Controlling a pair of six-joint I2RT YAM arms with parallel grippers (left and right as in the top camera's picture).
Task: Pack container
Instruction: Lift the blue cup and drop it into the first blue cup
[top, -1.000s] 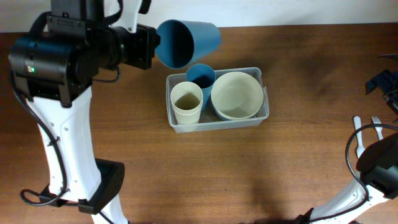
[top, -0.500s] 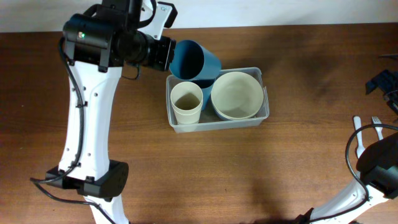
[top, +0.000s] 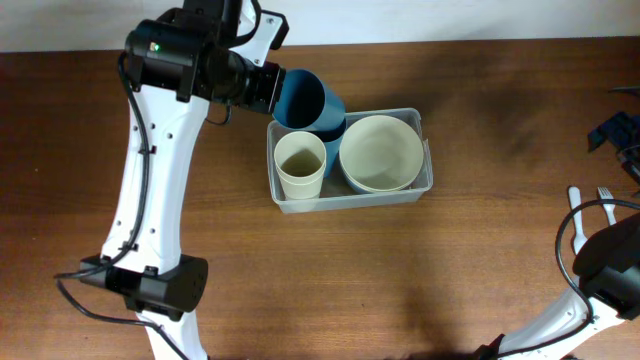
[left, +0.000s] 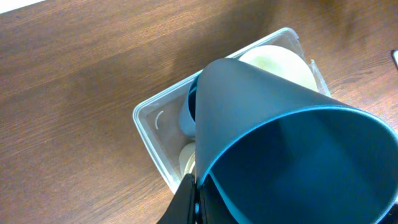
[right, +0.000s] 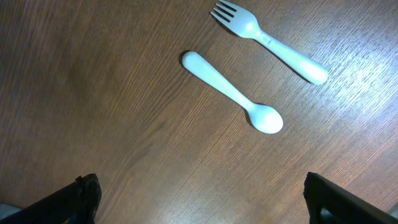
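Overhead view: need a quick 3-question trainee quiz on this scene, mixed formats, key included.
1. True or false: the large blue cup stands upright with nothing gripping it.
2. How many cups stand inside the container? A: none. B: two. C: four.
3. Which two utensils lie near the open right gripper?
Key: 1 false, the left gripper holds it tilted over a corner of the container. 2 B, a cream cup and a small blue cup, beside a cream bowl. 3 a fork and a spoon.
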